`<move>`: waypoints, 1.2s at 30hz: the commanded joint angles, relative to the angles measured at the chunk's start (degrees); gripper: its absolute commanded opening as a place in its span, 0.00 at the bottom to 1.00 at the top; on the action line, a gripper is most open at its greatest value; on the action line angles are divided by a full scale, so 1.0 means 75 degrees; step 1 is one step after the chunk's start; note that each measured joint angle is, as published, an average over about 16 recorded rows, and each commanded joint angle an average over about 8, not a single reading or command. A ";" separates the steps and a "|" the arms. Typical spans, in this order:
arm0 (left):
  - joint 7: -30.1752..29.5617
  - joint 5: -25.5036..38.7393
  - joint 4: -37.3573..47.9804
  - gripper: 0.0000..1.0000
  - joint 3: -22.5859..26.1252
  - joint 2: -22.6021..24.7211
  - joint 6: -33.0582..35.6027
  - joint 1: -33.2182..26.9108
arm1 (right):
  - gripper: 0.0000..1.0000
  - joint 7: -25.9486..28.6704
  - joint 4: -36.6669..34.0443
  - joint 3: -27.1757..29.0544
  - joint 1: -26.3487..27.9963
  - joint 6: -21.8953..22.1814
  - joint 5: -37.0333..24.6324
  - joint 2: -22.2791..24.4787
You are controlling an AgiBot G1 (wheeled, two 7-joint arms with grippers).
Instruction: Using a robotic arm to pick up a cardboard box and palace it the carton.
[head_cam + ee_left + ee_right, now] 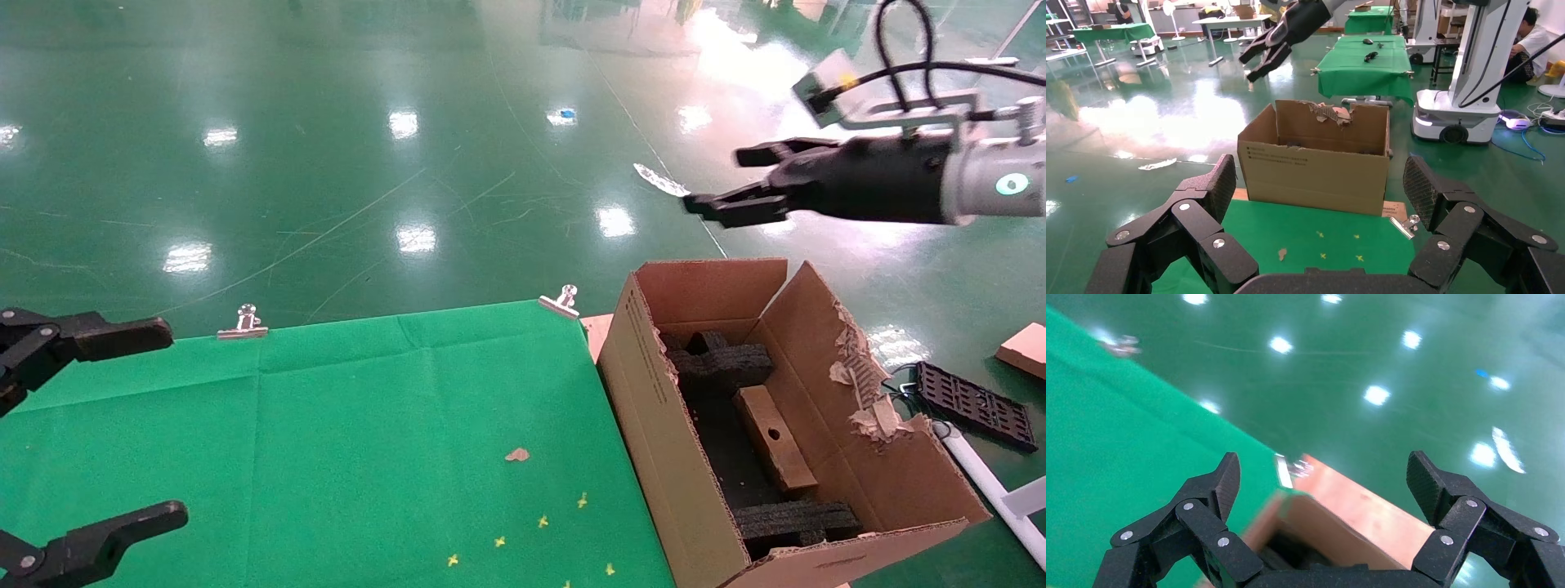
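Brown cardboard box (775,438) lying inside carton (654,400), right end effector (739,181) spread empty above, left end effector (90,425) spread.

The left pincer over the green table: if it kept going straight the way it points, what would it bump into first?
Probably the carton. Seen from its wrist, the open left pincer faces across the green table straight at the carton's printed side, nothing between, though depth is hard to judge.

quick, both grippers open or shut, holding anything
Left gripper: open, empty, over the table.
Right gripper: open, empty, above the carton.
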 commanded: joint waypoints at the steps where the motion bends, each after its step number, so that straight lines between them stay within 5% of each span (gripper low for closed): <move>1: 0.0001 0.0000 0.0001 1.00 0.0001 0.0000 0.0000 -0.0001 | 1.00 -0.0044 0.0192 0.0314 -0.0264 -0.0127 0.0067 -0.0034; 36: 0.0007 -0.0009 0.0001 1.00 0.0014 -0.0005 -0.0005 -0.0004 | 1.00 -0.0800 0.3506 0.5745 -0.4831 -0.2331 0.1234 -0.0614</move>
